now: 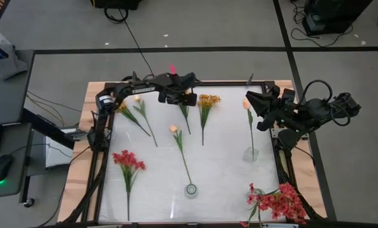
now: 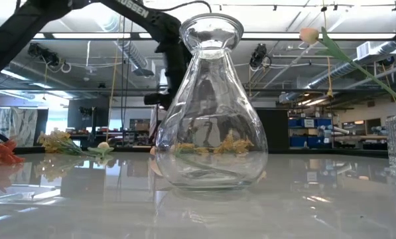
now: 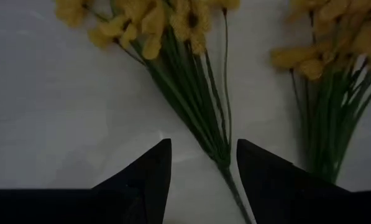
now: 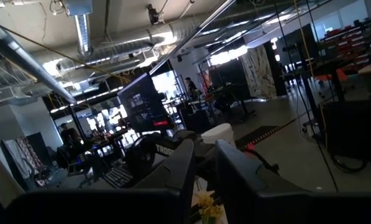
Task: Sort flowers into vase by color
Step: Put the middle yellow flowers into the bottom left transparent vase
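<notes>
The left gripper (image 3: 201, 168) hangs over the far middle of the surface (image 1: 226, 164), its fingers (image 3: 149, 177) spread apart with the stem of a yellow cluster (image 3: 166, 25) lying between the tips, not yet pinched. A second yellow cluster (image 3: 334, 43) lies just beside it. From above, the same gripper (image 1: 187, 96) sits between a stem it partly covers and the orange-yellow bunch (image 1: 207, 101).

The right gripper (image 4: 204, 180) is raised at the right edge, pointing out into the room; its fingers stand close together with a narrow gap, and nothing shows between them.

Little looks done. One peach bud (image 1: 246, 104) stands in the small clear vase (image 1: 251, 153) on the right. The round vase (image 1: 191, 189) near the front has a peach-bud stem (image 1: 174, 129) lying up to it, though whether that stem is inside I cannot tell. A red bunch (image 1: 128, 159) lies at the left front, a bigger red bunch (image 1: 278, 202) at the right front corner, and a yellow cluster with another peach bud (image 1: 137, 99) lies at the far left. Most flowers seem still to need sorting.
</notes>
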